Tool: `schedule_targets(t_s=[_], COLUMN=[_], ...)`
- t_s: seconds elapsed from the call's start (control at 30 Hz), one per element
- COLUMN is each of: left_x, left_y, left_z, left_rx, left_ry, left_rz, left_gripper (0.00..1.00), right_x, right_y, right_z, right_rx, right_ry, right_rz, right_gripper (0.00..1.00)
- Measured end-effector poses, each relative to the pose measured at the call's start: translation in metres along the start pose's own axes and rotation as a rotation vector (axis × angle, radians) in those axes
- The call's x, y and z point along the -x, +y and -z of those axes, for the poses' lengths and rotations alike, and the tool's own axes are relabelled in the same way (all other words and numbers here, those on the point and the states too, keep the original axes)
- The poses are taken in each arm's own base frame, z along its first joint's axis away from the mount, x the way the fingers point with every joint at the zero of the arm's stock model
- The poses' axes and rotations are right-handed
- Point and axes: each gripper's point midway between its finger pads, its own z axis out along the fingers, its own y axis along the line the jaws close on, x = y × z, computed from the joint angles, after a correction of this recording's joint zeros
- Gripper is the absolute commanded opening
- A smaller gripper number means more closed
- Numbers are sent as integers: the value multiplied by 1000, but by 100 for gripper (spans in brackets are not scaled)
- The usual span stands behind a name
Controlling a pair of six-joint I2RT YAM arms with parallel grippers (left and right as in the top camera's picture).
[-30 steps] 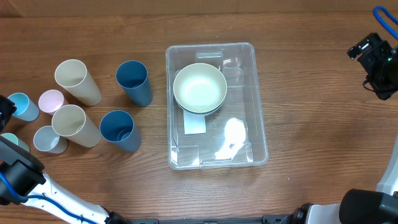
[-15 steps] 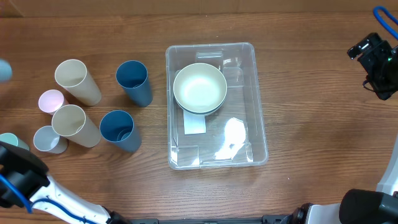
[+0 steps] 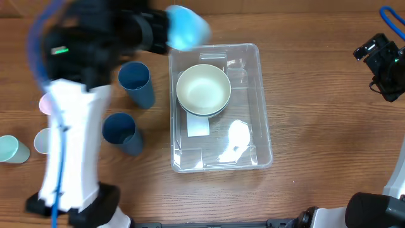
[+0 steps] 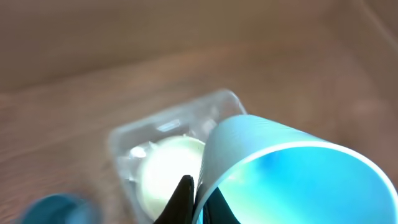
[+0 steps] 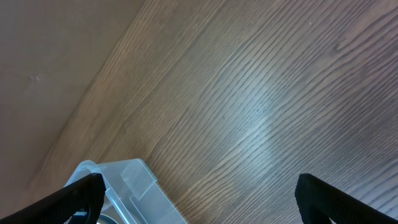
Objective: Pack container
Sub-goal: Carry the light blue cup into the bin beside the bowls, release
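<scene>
Pinching a light blue cup (image 4: pixel 280 168) by its rim, left gripper (image 4: pixel 198 202) is clamped. One dark finger shows on the outer wall; the other is inside the cup, also visible. Cup is tipped, mouth toward the wrist cam. From overhead it hangs at the far-left corner of the container (image 3: pixel 264 107), not yet over the opening. Left arm (image 3: pixel 69 145) is badly blurred. Right gripper (image 5: pixel 199 205) is empty, fingers wide apart, parked well off to the container's right.

Step, my read: carry phase for one cup, nothing let go yet. Next move calls for:
- bringing the cup over bare floor of the container
- lowering it inside the walls before opening the fingers
- avoiding the bowl (image 3: pixel 203 88), which fills much of the far half. Near half and right strip look free.

Container sits mid-table (image 3: pixel 316 126), long side running away from the robot.
- Container: clear hard plastic, rect. w/ rounded corners. Glare patches on the base, white label (image 3: pixel 197 125) showing there.
- Bowl: cream, round, smooth, matt. Poss. a second one nested under it, can't confirm.
- Cups: tapered, thin-walled, smooth. Two dark blue cups (image 3: pixel 136 83) (image 3: pixel 121 132) stand upright left of the container. A mint cup (image 3: pixel 11 150) stands nr the left edge.
- Table: brown wood grain.
</scene>
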Motion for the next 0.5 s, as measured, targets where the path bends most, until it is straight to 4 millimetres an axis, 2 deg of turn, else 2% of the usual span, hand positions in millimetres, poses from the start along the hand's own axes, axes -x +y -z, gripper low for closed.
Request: schedule_targets(t_s=[0.07,0.13,0.27,0.33,0.5], left_x=[-26,-55,-106,-122,-149], left_y=[-36,-52,-57,-54,-59], left_z=[-47,-89,-152,-166,-173], left_rx=[-42,-50,-14,2,14], left_ry=[123,243,433,491,589], left_rz=[-67,-103,-129,-131,-148], left_gripper=[4,4,4,4,4], right_x=[0,0,0,0,0], right_y=[0,0,0,0,0], right_z=[0,0,0,0,0], right_rx=[1,0,0,0,0], right_ry=[0,0,0,0,0], right_rz=[0,0,0,0,0], right_gripper=[100,100,100,100,100])
